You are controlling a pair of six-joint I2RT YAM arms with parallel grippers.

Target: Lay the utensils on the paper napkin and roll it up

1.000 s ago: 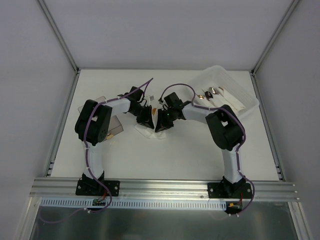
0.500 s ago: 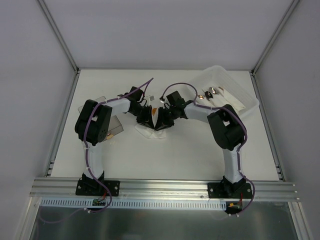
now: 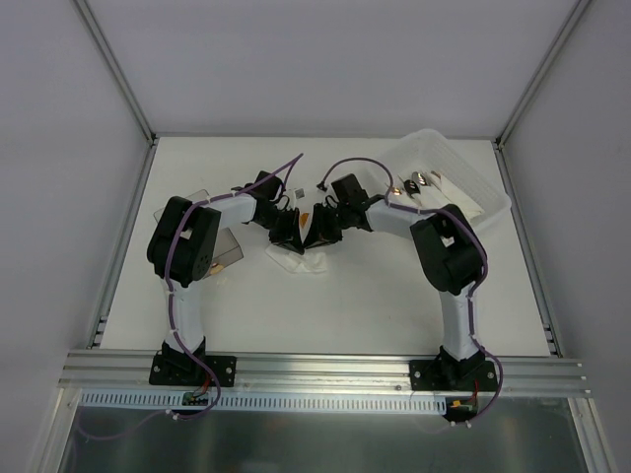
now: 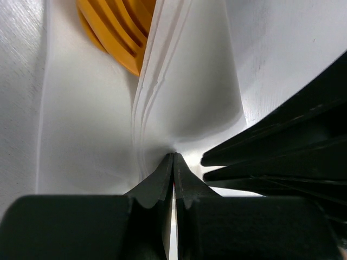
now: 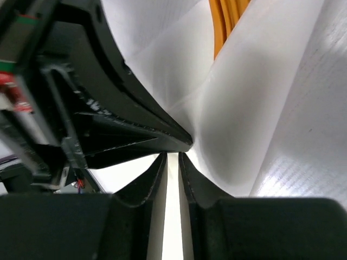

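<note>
Though overhead hides it, left pincer pinches the paper napkin and right pincer is still closing.

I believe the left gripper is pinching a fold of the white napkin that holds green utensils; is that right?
Not quite: the utensils are orange, not green, as the left wrist view shows. The left gripper does pinch a fold of the paper napkin.

2 arms folded inward, left tool and right tool tip to tip, left jaws pinched, right jaws closing
</note>
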